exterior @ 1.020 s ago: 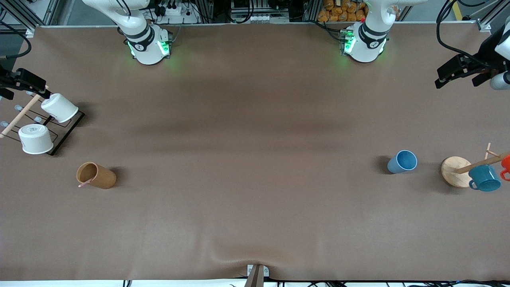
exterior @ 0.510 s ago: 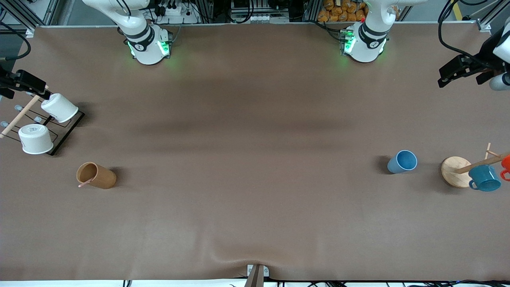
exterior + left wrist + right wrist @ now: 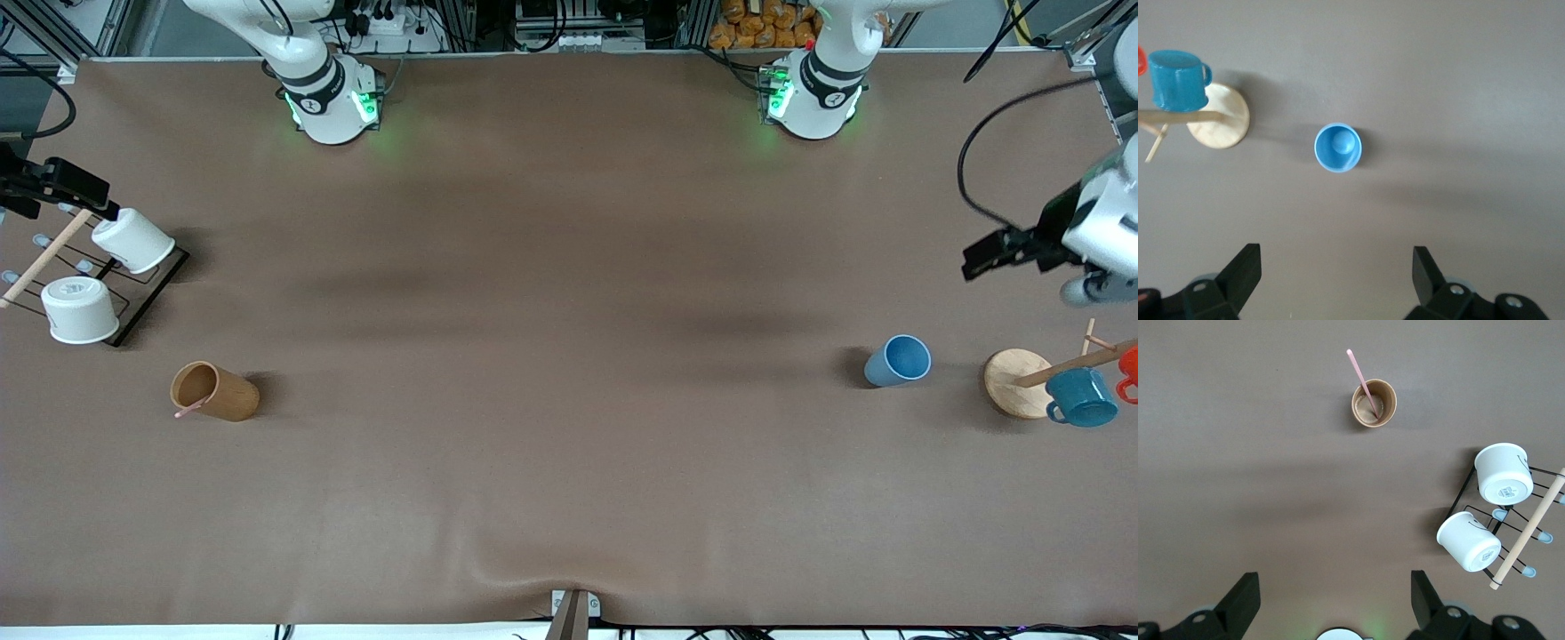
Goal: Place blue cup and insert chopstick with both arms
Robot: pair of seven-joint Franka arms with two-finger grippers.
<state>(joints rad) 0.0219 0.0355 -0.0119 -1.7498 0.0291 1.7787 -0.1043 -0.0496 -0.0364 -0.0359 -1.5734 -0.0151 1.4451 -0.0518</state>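
The blue cup (image 3: pixel 898 360) stands upright on the table toward the left arm's end; it also shows in the left wrist view (image 3: pixel 1338 147). The pink chopstick (image 3: pixel 188 411) leans in a brown wooden cup (image 3: pixel 213 391) toward the right arm's end, and shows in the right wrist view (image 3: pixel 1361 379). My left gripper (image 3: pixel 978 260) (image 3: pixel 1337 267) is open and empty in the air over bare table, apart from the blue cup. My right gripper (image 3: pixel 93 197) is open and empty over the wire rack (image 3: pixel 1335 590).
A round wooden mug stand (image 3: pixel 1013 382) with a teal mug (image 3: pixel 1080 397) and an orange mug (image 3: pixel 1129 364) is beside the blue cup. A black wire rack (image 3: pixel 147 298) holds two white cups (image 3: pixel 80 309) at the right arm's end.
My left gripper has come down in the front view toward the blue cup and the mug stand. The right gripper has barely shifted. The cups and chopstick have not moved.
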